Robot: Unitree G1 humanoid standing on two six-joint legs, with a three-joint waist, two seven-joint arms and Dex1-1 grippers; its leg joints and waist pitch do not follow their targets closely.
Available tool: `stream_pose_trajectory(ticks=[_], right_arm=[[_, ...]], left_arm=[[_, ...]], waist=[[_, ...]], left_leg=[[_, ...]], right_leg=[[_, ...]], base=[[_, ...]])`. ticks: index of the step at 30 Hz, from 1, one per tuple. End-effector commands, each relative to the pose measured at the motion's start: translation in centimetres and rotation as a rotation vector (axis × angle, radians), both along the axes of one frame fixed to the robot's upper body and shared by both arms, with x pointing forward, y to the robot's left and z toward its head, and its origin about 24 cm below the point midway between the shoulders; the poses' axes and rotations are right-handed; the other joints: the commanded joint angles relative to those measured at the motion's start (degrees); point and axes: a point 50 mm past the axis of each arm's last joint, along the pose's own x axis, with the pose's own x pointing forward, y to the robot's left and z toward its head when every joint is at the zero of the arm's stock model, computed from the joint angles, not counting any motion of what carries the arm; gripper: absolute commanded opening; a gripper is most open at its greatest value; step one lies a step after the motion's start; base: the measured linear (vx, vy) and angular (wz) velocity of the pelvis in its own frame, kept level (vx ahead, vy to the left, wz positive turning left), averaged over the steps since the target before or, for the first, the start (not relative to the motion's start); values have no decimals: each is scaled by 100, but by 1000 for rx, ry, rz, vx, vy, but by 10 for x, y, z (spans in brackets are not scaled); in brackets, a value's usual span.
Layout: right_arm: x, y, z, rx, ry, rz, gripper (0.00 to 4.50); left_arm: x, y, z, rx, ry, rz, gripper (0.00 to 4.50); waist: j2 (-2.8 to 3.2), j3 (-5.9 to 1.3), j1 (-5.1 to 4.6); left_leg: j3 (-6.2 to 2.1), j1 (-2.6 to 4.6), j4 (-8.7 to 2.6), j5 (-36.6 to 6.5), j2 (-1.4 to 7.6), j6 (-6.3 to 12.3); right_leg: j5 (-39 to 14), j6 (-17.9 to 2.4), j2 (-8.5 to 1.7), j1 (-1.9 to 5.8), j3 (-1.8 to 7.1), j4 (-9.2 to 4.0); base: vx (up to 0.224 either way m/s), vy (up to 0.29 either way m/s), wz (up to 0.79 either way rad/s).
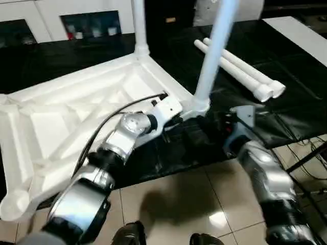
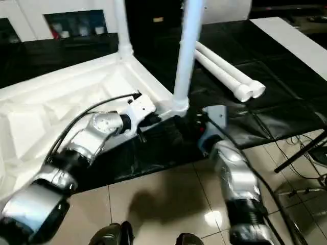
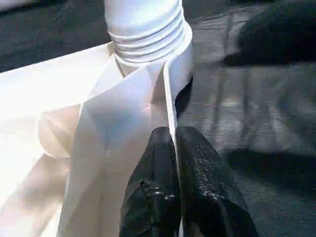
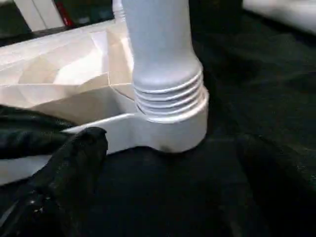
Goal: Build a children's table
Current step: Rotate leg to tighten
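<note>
The children's table top point(image 1: 76, 112) lies upside down on the black work table, ribbed underside up. One white leg point(image 1: 139, 25) stands in the far corner socket. Another leg point(image 1: 214, 51) stands in the near right socket point(image 4: 173, 123), with its threaded collar point(image 3: 148, 39) showing above the socket. Two loose legs point(image 1: 240, 71) lie to the right. My left gripper point(image 3: 174, 136) is shut on the top's thin rim just beside that socket. My right gripper point(image 4: 173, 148) stands open in front of the socket, and its fingers point(image 4: 74, 168) do not touch the leg.
A white cabinet with glass doors point(image 1: 76, 20) stands behind the black table. A white board point(image 1: 296, 30) lies at the far right. Tiled floor point(image 1: 179, 194) runs along the table's near edge, with cables and a stand point(image 1: 306, 158) at the right.
</note>
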Motion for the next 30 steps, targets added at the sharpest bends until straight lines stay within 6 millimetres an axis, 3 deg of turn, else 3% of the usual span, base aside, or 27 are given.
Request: stream_pose_trajectory(ticks=[1, 5, 7, 9, 13, 15, 16, 19, 21, 22, 25, 27, 28, 29, 30], right_arm=[[-3, 2, 7, 34, -22, 13, 444], [-13, 3, 8, 22, -21, -11, 450], [-14, 3, 7, 11, -17, -23, 450], [-15, 4, 6, 11, -1, -30, 450], [-17, 4, 5, -17, 24, -57, 450], [-18, 5, 5, -16, 24, -56, 450], [-20, 8, 6, -16, 31, -45, 450], [-24, 13, 9, -31, 36, -14, 450], [-27, 14, 11, -64, 20, -14, 450], [-28, 15, 12, -77, 11, -17, 450], [-33, 14, 12, -133, -1, -42, 450], [-37, 14, 12, -143, -9, -41, 450], [-39, 14, 12, -131, -5, -44, 450], [-40, 13, 12, -128, -3, -45, 450], [-40, 13, 12, -122, 1, -47, 450]], left_arm=[[6, -10, 26, -26, -103, -70, 0], [16, -7, 31, 18, -142, -71, 64], [20, -4, 33, 53, -179, -38, 68], [22, -2, 33, 69, -196, -26, 78], [30, 9, 41, 58, -283, 82, 114], [31, 12, 44, -5, -279, 114, 132], [32, 18, 48, -167, -250, 186, 141], [32, 28, 53, -437, -190, 304, 156], [26, 34, 47, -517, -153, 343, 177], [23, 36, 45, -528, -152, 346, 187], [-4, 41, 38, -614, -174, 333, 211], [-28, 47, 26, -603, -201, 370, 222], [-40, 49, 20, -594, -212, 389, 230], [-42, 50, 19, -594, -213, 393, 230], [-47, 50, 17, -593, -216, 401, 230]], waist=[[-35, -488, -11], [-32, -515, 11], [-37, -523, 9], [-38, -515, -3], [-50, -479, -15], [-52, -497, -14], [-37, -497, -10], [-26, -512, -6], [-21, -514, 1], [-48, -490, 0], [-35, -476, -7], [-117, -459, -45], [-180, -407, -46], [-80, -432, -90], [-38, -433, -103]], left_leg=[[-251, 320, -405, -1301, 370, 258], [-240, 322, -364, -998, 366, 381], [-254, 309, -364, -964, 373, 414], [-256, 308, -368, -1003, 370, 430], [-250, 322, -388, -1312, 370, 301], [-251, 332, -385, -1279, 374, 284], [-246, 319, -378, -1187, 366, 295], [-239, 323, -363, -1057, 367, 398], [-234, 327, -359, -1090, 372, 408], [-223, 310, -372, -1151, 391, 437], [-229, 305, -404, -1228, 421, 390], [-220, 305, -429, -1380, 449, 343], [-351, 101, -506, -1455, 354, 540], [-446, 165, -549, -1655, 404, 617], [-504, 193, -553, -1757, 434, 555]], right_leg=[[-363, -1134, -351, 202, 185, -389], [157, -1291, -351, 210, 171, -329], [302, -1311, -360, 234, 160, -308], [278, -1344, -362, 231, 155, -313], [-390, -1258, -380, 233, 172, -385], [-377, -1257, -381, 234, 174, -380], [-217, -1347, -372, 240, 165, -356], [202, -1536, -356, 234, 151, -306], [147, -1569, -363, 232, 151, -302], [-36, -1542, -369, 225, 158, -322], [-335, -1449, -361, 225, 168, -349], [-624, -1307, -336, 212, 178, -386], [-880, -1194, -389, 308, 25, -372], [-1158, -1096, -339, 261, -64, -377], [-1214, -1083, -316, 252, -93, -347]], base=[[0, 0, 0], [0, 0, 0], [0, 0, 0], [0, 0, 0], [0, 0, 0], [0, 0, 0], [0, 0, 0], [0, 0, 0], [0, 0, 0], [0, 0, 0], [0, 0, 0], [0, 0, 0], [0, 0, 0], [0, 0, 0], [0, 0, 0]])
